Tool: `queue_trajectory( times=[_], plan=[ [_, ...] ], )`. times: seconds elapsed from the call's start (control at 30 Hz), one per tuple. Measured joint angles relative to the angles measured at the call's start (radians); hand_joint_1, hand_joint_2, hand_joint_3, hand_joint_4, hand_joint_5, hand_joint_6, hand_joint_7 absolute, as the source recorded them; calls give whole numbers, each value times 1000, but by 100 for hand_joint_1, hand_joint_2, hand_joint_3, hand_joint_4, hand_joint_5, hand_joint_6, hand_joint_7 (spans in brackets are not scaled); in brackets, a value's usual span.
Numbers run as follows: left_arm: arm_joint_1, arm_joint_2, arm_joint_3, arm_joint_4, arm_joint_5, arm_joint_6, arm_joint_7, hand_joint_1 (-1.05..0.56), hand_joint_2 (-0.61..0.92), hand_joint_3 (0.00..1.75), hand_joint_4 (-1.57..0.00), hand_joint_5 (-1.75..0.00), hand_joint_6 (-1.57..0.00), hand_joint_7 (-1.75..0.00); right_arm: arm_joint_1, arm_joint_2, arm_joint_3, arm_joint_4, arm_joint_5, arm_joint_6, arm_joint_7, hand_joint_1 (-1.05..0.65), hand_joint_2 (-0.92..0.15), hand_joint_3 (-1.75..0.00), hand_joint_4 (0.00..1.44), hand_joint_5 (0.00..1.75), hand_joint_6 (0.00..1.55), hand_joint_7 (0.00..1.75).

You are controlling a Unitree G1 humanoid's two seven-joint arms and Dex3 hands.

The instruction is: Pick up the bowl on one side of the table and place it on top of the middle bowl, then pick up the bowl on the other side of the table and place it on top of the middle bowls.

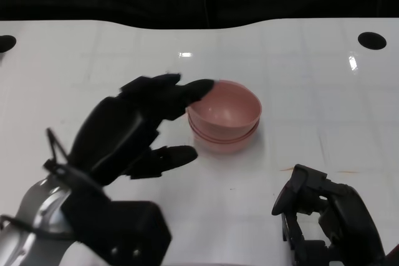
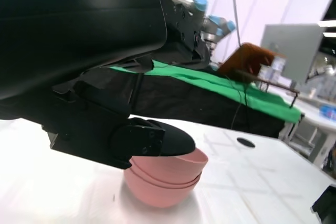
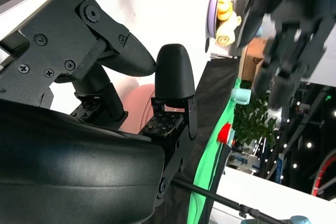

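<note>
Pink bowls (image 1: 225, 115) sit stacked mid worktop (image 1: 312, 91). Left robot hand (image 1: 134, 130) hovers beside them, fingers spread, holding nothing. Right robot hand (image 1: 318, 207) rests low, fingers curled in, empty.

Stacked bowls (image 1: 224, 115): pale pink, plain and unpatterned. Table (image 1: 312, 79): glossy white with a faint grid of pale lines and two black round holes (image 1: 372, 40) near its far edge. Left hand (image 1: 134, 130) and right hand (image 1: 324, 213): black. Left forearm (image 1: 28, 222): silver. Cloth (image 2: 231, 90) behind the table: bright green over black.
</note>
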Motion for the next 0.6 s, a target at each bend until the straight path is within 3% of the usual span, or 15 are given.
queue_trajectory(
  times=[0.37,0.47,0.5,0.53,0.6],
  plan=[
    [234,-28,147,-51,-313,-73,-66,-23,92,25,-63,-60,-78,-11,3,1,0,-6,-2,8,1,-15,-38,-133,89,175,79,154],
    [264,-69,172,-45,-406,-90,-79,-15,92,25,-81,-70,-97,-19,2,1,1,-7,-2,8,1,-15,-39,-133,89,175,79,154],
    [274,-86,178,-41,-433,-96,-80,-11,86,38,-88,-78,-106,-23,2,1,2,-7,-2,9,1,-15,-39,-133,89,175,79,154],
    [291,-109,186,-37,-465,-106,-81,-9,74,62,-89,-88,-109,-27,2,2,2,-7,-2,9,1,-15,-39,-133,89,175,79,154],
    [321,-143,195,-23,-506,-115,-85,-6,61,91,-88,-104,-109,-38,3,2,1,-8,-2,11,1,-15,-39,-133,89,175,80,154]
  ],
)
